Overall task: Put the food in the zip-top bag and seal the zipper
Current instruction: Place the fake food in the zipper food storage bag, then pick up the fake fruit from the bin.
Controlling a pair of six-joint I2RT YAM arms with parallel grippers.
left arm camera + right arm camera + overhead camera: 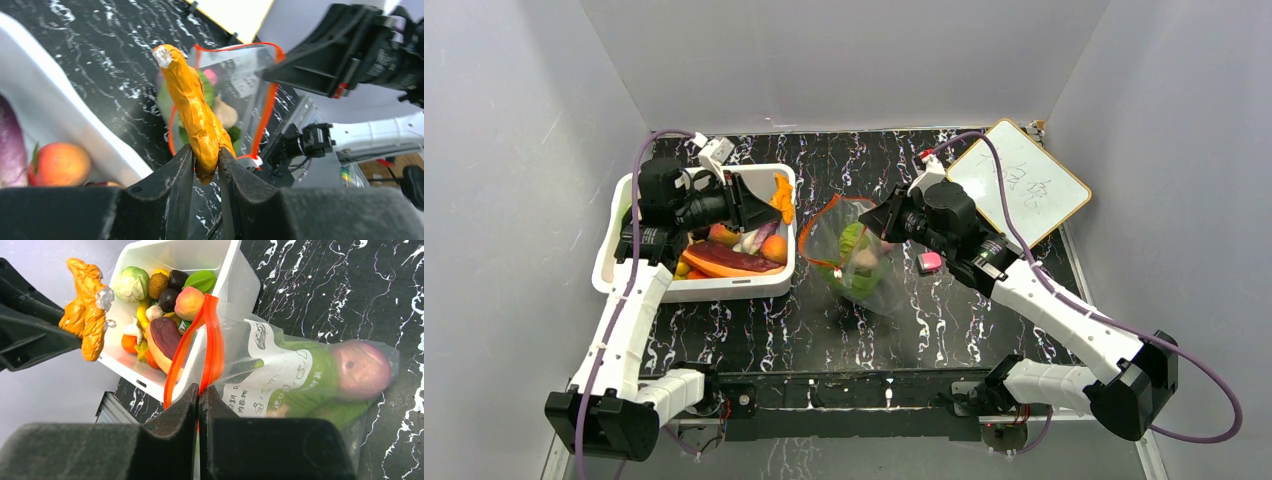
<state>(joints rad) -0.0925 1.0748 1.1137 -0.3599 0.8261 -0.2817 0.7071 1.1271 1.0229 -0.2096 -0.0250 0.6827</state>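
My left gripper (767, 205) (206, 155) is shut on the lower end of an orange piece of ginger. It holds the ginger in the air over the right rim of the white bin, left of the bag's mouth. The clear zip-top bag (856, 258) (295, 370) lies in the middle of the table. Its mouth stands open, ringed by the red-orange zipper (807, 236) (270, 100) (212, 340). My right gripper (880, 220) (200, 392) is shut on the zipper edge and holds the mouth up. Green leafy food (320, 382) and a pinkish round piece (360, 367) are inside the bag.
The white bin (724, 291) (235, 270) at the left holds more food: cabbage (131, 284), peach (189, 302), a dark red-purple slice (729, 260), and several others. A small pink block (930, 262) lies right of the bag. A whiteboard (1019, 185) leans at the back right.
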